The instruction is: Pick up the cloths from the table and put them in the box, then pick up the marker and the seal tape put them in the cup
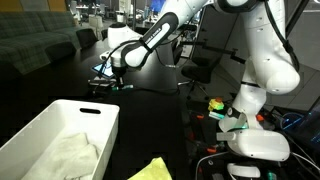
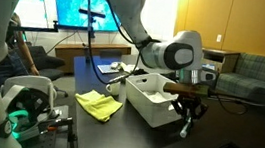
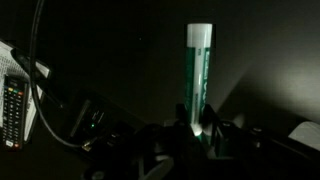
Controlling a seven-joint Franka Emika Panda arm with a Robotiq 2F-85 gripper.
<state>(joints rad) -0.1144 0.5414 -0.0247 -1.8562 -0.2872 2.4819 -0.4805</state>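
Observation:
My gripper [image 3: 196, 128] is shut on the marker [image 3: 198, 75], a green barrel with a white end that sticks out away from the jaws. In both exterior views the gripper [image 1: 108, 78] [image 2: 189, 113] hangs just above the dark table, by one end of the box [image 1: 45, 125] [image 2: 159, 109]. An off-white cloth [image 1: 72, 152] lies inside the box. The yellow cloth [image 1: 150, 170] [image 2: 99, 103] lies on the table beside the box. The cup stands near the yellow cloth, but I cannot make out the seal tape in any view.
The robot base [image 1: 255, 140] and cables stand at the table's edge. A couch [image 1: 35, 40] sits behind the table, and a lit monitor [image 2: 80, 8] in the background. A remote control [image 3: 12, 105] and a cable [image 3: 35, 60] show at the wrist view's left.

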